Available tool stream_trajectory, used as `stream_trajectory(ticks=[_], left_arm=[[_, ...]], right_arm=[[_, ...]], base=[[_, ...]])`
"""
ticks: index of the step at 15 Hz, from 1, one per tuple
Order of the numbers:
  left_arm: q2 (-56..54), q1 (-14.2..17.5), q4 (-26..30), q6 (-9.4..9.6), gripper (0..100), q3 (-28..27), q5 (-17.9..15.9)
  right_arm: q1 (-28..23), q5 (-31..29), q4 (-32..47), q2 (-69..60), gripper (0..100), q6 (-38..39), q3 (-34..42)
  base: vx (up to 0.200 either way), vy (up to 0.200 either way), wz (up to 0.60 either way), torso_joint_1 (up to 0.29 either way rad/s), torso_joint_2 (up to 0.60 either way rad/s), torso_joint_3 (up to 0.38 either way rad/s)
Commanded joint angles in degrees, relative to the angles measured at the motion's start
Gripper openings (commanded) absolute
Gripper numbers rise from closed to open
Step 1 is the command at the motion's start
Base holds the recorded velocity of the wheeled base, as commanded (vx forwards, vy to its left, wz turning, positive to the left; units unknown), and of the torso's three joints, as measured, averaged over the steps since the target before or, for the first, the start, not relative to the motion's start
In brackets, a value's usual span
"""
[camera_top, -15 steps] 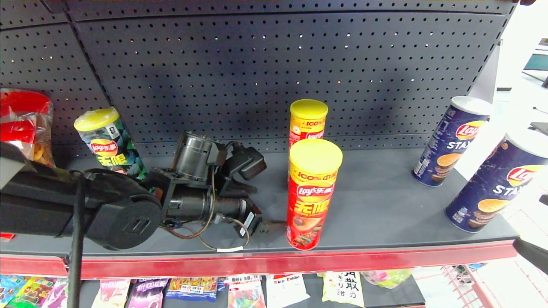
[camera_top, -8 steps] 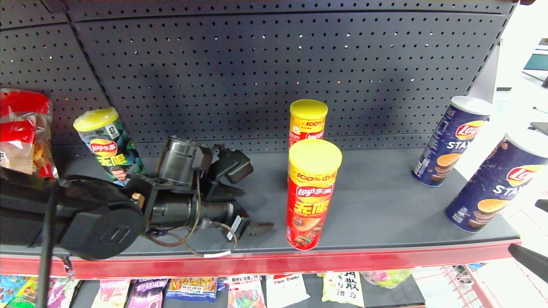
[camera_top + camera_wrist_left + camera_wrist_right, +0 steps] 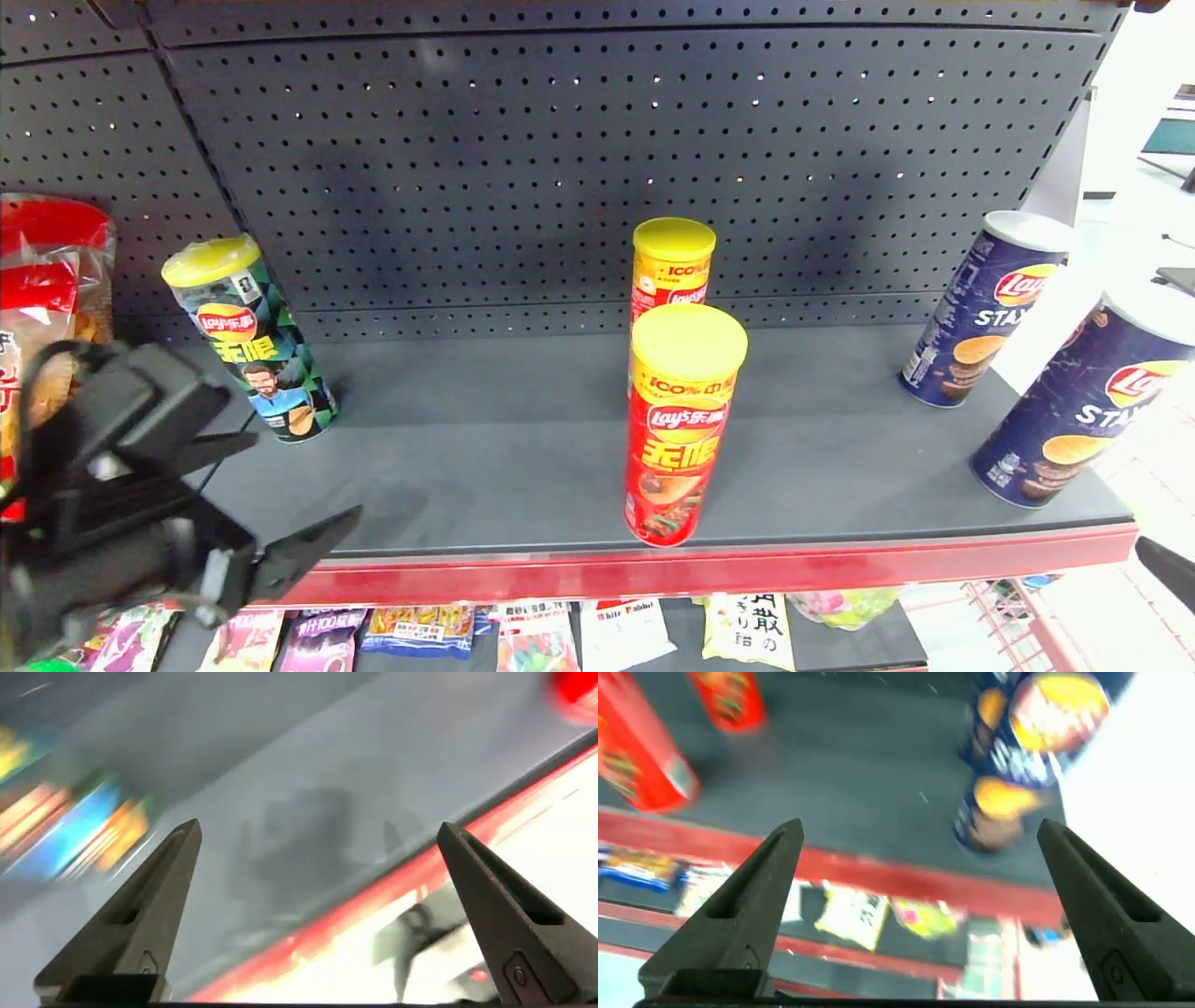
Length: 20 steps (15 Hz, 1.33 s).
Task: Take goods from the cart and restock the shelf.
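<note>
Withdrawal marks this moment: the left gripper (image 3: 306, 474), which lay on the shelf (image 3: 523, 448) just beside the front red can (image 3: 684, 425) 1 s ago, has pulled back past the red front edge, jaws wide and empty. That can stands upright at the shelf's front, a 2nd red can (image 3: 672, 261) behind it, so this placement looks finished. The right gripper (image 3: 920, 826) is also spread wide and empty; another cart pick likely follows.

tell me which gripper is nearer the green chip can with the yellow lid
Left. The left gripper is at the shelf front, just forward of the green can; the right gripper is off the front by the blue cans, far across.
</note>
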Motion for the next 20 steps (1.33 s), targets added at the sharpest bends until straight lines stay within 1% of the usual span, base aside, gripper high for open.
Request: stream_trajectory(ticks=[1, 2, 3, 4, 6, 8, 11, 16, 17, 18, 19, 20], left_arm=[[-27.58, 3.06, 12.75, -4.23, 100, 4.76, 10.54], [-30.66, 5.26, 13.01, -3.97, 100, 5.11, 13.97], [-32.5, 5.96, 13.98, -4.06, 100, 5.11, 14.41], [-34.87, 6.14, 15.21, -3.79, 100, 4.76, 13.79], [-36.54, 6.14, 16.35, -3.09, 100, 4.85, 13.79], [-37.95, 6.14, 16.35, -3.0, 100, 5.03, 13.79], [-38.48, 6.14, 16.35, -3.09, 100, 5.03, 13.7], [-39.62, 6.05, 16.35, -2.91, 100, 5.2, 13.62], [-39.8, 6.05, 16.35, -2.91, 100, 5.29, 13.18], [-40.32, 6.05, 16.35, -2.91, 100, 5.55, 12.21], [-40.5, 6.05, 16.35, -2.74, 100, 5.64, 11.95], [-40.59, 6.05, 16.35, -1.51, 100, 5.9, 11.86]], right_arm=[[-3.33, -1.97, 6.23, -8.87, 100, -0.23, 2.45], [-5.09, -2.76, 10.01, -11.25, 100, -0.23, 2.45], [-6.49, -3.2, 11.59, -12.12, 100, -0.41, 2.36], [-7.28, -3.28, 11.68, -12.3, 100, -0.85, 2.18], [-8.52, -3.46, 11.68, -12.12, 100, -2.08, 1.74], [-10.36, -5.04, 11.76, -12.04, 100, -3.75, 1.92], [-10.62, -5.39, 11.68, -12.04, 100, -4.19, 1.83], [-10.54, -5.31, 11.68, -12.39, 100, -4.63, 1.92], [-10.45, -5.22, 11.68, -12.39, 100, -4.63, 1.92], [-10.36, -5.13, 11.68, -12.3, 100, -4.71, 1.92], [-10.36, -5.13, 11.68, -12.3, 100, -4.89, 1.92], [-10.27, -4.95, 11.68, -12.3, 100, -5.33, 2.1]], base=[[0.0, 0.0, 0.0, 0.0, 0.0, 0.0], [0.0, 0.0, 0.0, 0.0, 0.0, 0.0], [0.0, 0.0, 0.0, 0.0, 0.0, 0.0], [0.0, 0.0, 0.0, 0.0, 0.0, 0.0], [0.0, 0.0, 0.0, 0.0, 0.0, 0.0], [0.0, 0.0, 0.0, 0.0, 0.0, 0.0], [-0.2, 0.0, 0.0, 0.01, 0.0, 0.001], [0.0, 0.0, 0.0, 0.0, 0.0, 0.0], [0.0, 0.0, 0.0, 0.0, 0.0, 0.0], [0.0, -0.2, 0.0, 0.002, 0.0, 0.002], [0.0, -0.2, 0.0, -0.012, 0.0, 0.002], [0.0, -0.2, 0.0, -0.007, 0.0, 0.012]])
